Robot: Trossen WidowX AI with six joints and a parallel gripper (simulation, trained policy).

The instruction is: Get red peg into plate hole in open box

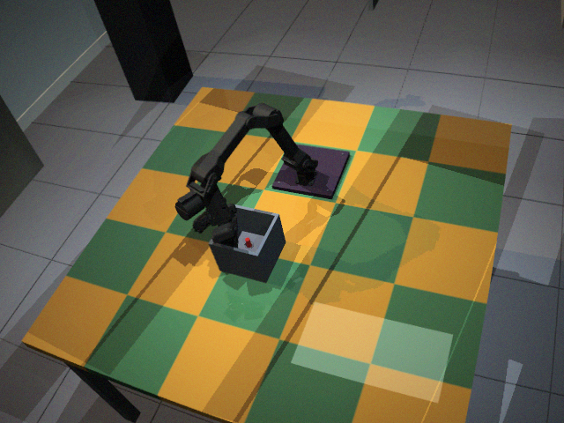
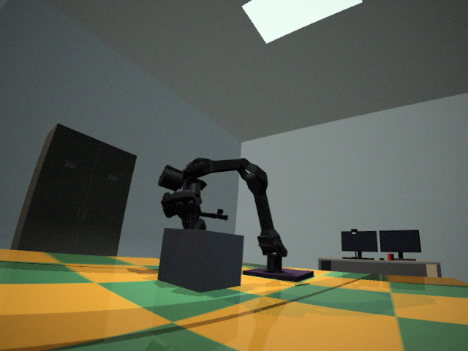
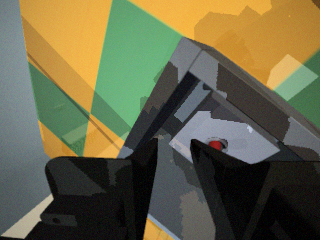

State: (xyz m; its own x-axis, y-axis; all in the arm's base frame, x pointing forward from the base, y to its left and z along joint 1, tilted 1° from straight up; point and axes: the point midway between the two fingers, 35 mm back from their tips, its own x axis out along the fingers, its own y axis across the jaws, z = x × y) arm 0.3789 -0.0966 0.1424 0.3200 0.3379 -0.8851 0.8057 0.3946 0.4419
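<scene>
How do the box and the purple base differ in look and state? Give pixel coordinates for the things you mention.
The box (image 1: pixel 245 267) (image 2: pixel 199 257) (image 3: pixel 250 100) is grey; the base (image 1: pixel 336 170) (image 2: pixel 257 273) is purple. The box is tall and hollow, the base a low slab. The box has the red peg (image 1: pixel 248 241) (image 3: pixel 215 146) inside; the base carries the arm (image 1: pixel 232 143) (image 2: pixel 227 165). Both have straight sides and sit on the checkered table (image 1: pixel 355 241) (image 2: pixel 264 332) (image 3: pixel 112 75).
</scene>
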